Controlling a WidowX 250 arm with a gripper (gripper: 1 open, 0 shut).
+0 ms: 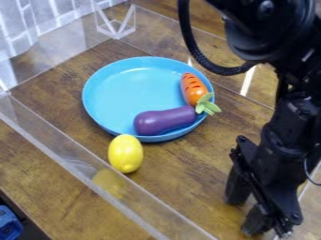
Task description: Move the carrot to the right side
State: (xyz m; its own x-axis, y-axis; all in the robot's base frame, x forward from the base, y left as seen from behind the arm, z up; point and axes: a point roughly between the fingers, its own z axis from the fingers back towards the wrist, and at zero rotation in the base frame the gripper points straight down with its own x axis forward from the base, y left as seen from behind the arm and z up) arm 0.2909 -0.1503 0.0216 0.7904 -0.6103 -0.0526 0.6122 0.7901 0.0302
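The carrot [193, 88] is small and orange with a green top. It lies on the right rim of the blue plate [115, 91], leaf end toward me. My black gripper [261, 204] stands at the lower right, pointing down close to the wooden table, well clear of the carrot and the plate. Its fingers are spread apart with nothing between them.
A purple eggplant [166, 121] lies on the plate's near rim just below the carrot. A yellow lemon [126, 153] sits on the table in front of the plate. A clear plastic wall [69, 150] runs along the near left edge. Black cables hang above at the right.
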